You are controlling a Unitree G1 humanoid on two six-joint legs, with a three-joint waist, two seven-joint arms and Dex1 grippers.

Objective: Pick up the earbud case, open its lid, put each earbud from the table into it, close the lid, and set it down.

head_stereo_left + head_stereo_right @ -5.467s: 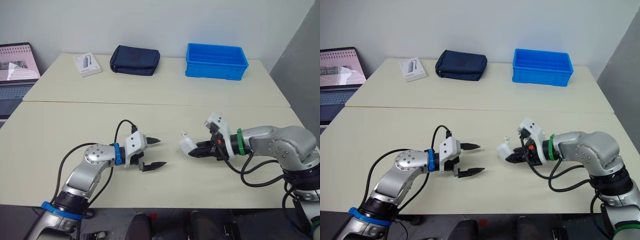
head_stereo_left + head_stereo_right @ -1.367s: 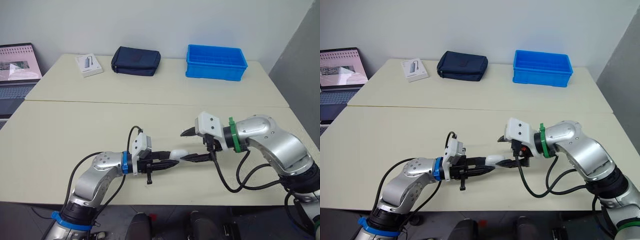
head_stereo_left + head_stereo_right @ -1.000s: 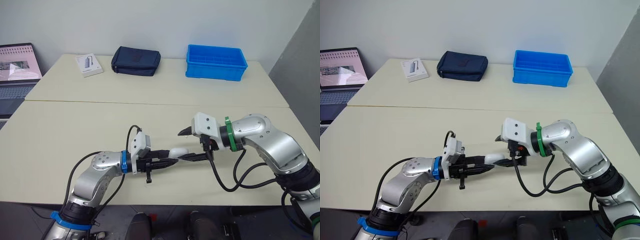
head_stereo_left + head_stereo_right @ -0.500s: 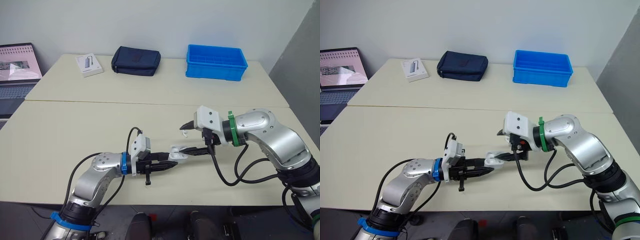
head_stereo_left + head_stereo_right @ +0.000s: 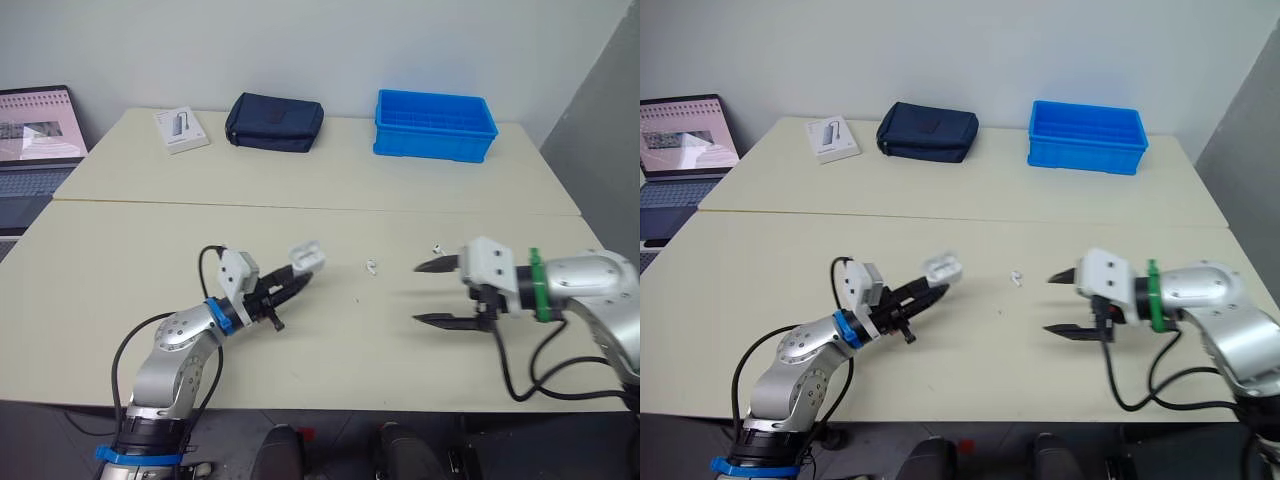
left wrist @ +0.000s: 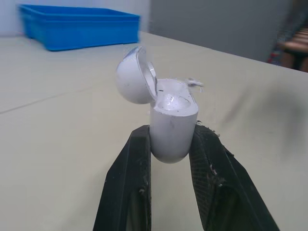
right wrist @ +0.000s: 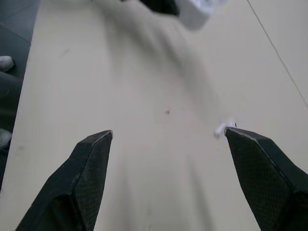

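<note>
On the near worktop [image 5: 120, 250], left of centre:

1. Left tool [image 5: 297, 280]: two black fingers pressed against the sides of the earbud case [image 5: 306, 257], pinching its lower body. The tool angles upward and holds the case off the surface.
2. Earbud case: white, rounded. The lid [image 6: 132, 77] is hinged back and stands open to one side of the body, and the inner cavity is exposed at the top. No earbud sits inside.
3. First earbud [image 5: 371, 267]: small and white, lying loose on the worktop between the two tools, apart from both.
4. Second earbud [image 5: 437, 248]: small and white, on the worktop just beside the upper finger of the right tool and not touching it.
5. Right tool [image 5: 420, 293]: black fingers spread wide with nothing between them, pointing toward the left tool from the right side of the worktop.

Far worktop, along the wall:

6. Blue bin [image 5: 435, 125]: open-topped, on the right.
7. Dark pouch [image 5: 274, 122]: navy, zipped, at centre.
8. White box [image 5: 181, 129]: flat and printed, left of the pouch.
9. Laptop [image 5: 35, 130]: open with its screen lit, at the far left edge beyond the worktop.
</note>
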